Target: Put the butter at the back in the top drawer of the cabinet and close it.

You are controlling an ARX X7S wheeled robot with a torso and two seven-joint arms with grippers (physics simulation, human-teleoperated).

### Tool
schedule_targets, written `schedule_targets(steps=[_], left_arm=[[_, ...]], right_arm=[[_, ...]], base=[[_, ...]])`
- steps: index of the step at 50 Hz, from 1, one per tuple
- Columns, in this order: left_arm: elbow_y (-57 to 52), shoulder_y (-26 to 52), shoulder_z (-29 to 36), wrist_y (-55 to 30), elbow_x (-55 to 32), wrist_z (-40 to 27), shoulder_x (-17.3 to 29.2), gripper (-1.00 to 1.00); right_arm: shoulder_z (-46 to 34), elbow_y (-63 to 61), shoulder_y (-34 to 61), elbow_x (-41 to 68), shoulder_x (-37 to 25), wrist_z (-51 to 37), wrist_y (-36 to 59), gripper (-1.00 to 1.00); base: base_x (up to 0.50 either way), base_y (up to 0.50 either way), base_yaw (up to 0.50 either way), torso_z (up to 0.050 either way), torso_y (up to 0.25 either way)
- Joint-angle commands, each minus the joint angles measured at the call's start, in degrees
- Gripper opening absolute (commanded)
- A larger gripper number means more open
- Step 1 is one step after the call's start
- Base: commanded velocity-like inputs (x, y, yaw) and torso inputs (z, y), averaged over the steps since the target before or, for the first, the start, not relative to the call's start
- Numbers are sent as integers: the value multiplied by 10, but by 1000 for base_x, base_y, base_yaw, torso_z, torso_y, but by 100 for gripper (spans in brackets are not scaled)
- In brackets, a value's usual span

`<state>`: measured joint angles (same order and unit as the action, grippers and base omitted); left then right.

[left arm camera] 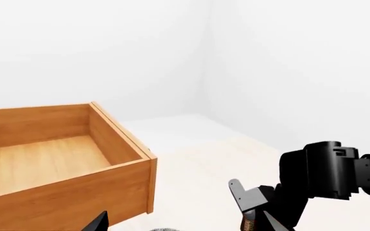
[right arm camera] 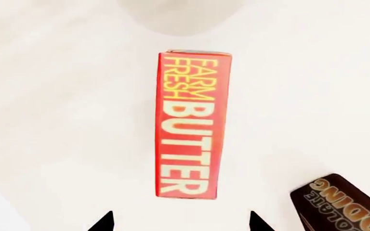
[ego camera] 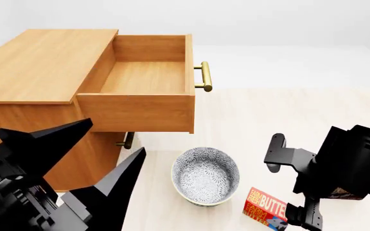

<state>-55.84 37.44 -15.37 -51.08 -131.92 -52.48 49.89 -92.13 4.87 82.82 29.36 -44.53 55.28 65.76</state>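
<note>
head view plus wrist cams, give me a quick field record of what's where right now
top drawer: pulled open, nothing visible inside
cabinet: to the robot's left
butter: flat on the floor, beside the bowl, not gripped
bowl: on the floor in front of the cabinet
pudding box: near the butter, apart from it
right gripper: open, above the butter
left gripper: open, holding nothing

The room is bare and pale. Plain white walls [left arm camera: 108, 53] meet at a soft vertical corner [left arm camera: 205, 57] in the left wrist view. The floor [ego camera: 288, 110] is a light cream, perhaps faintly wood-grained, turning whiter toward the walls. Lighting is even and diffuse, with only weak shadows.
</note>
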Motion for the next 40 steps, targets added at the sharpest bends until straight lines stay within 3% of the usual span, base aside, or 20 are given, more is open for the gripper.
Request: schedule_targets(steps=[1,40], left_arm=[[2,-2,0,-4,2,0,-3,100],[7,-9,-2,-17,8,0,-13,100]], right_arm=[[0,20,-14,-1,8,-2,-15,100],[-2,102,-48,-12,44,-17,-51,100]], base=[[0,0,0,0,0],[0,0,0,0,0]])
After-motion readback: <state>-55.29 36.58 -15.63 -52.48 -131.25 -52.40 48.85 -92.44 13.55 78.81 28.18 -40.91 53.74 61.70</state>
